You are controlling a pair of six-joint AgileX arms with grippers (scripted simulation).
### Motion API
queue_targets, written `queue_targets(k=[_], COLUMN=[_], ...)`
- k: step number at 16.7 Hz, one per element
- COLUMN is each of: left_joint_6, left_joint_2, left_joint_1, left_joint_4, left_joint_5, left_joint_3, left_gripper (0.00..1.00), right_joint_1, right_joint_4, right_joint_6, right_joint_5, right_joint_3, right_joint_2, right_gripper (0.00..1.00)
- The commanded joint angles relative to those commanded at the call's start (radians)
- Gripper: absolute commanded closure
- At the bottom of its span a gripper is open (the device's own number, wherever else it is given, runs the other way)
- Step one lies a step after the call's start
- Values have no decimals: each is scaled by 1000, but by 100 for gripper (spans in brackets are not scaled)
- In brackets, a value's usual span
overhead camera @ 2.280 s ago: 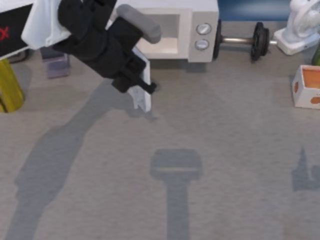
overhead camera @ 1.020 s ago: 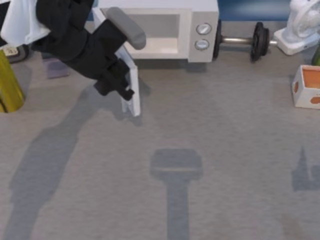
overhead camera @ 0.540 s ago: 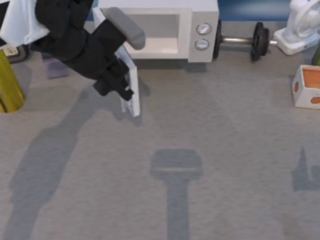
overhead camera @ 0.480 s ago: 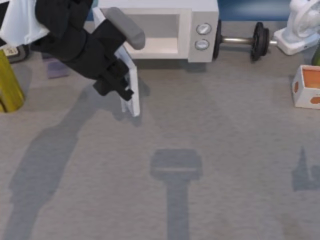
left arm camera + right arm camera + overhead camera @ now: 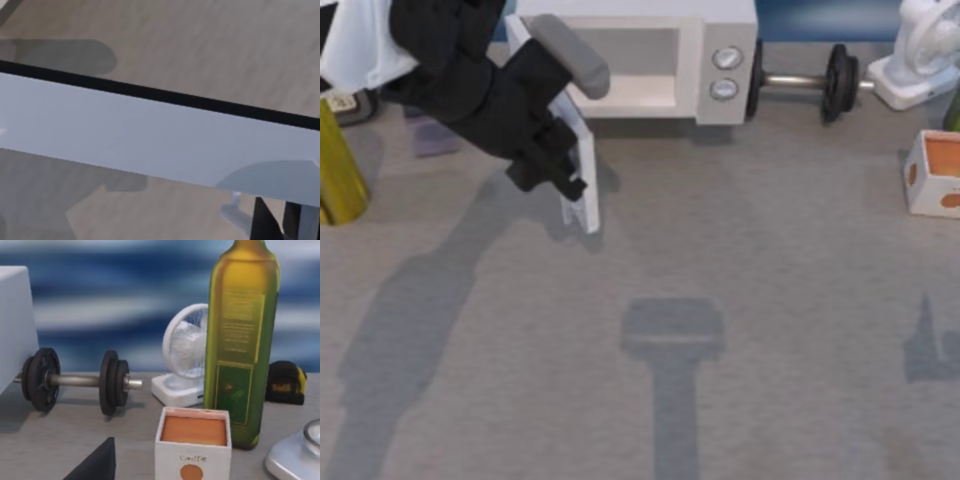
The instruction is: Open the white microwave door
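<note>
While swung wide, white microwave door (image 5: 584,175) touching left claw (image 5: 558,178)

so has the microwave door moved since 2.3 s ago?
Yes. In the top view the white microwave door has swung wider, toward the table's left and slightly to the front, away from the knobs, with the left end effector at its edge.
</note>
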Motion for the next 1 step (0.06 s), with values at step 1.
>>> queue_targets(k=[1], left_joint_6=[0], left_joint_2=[0], left_joint_1=[0], left_joint_4=[0], left_joint_5=[0], left_joint_3=[0], left_gripper=[100], right_joint_1=[0], right_joint_4=[0], right_joint_6=[0], right_joint_5=[0], right_joint_3=[0], right_joint_2=[0], right_gripper=[0])
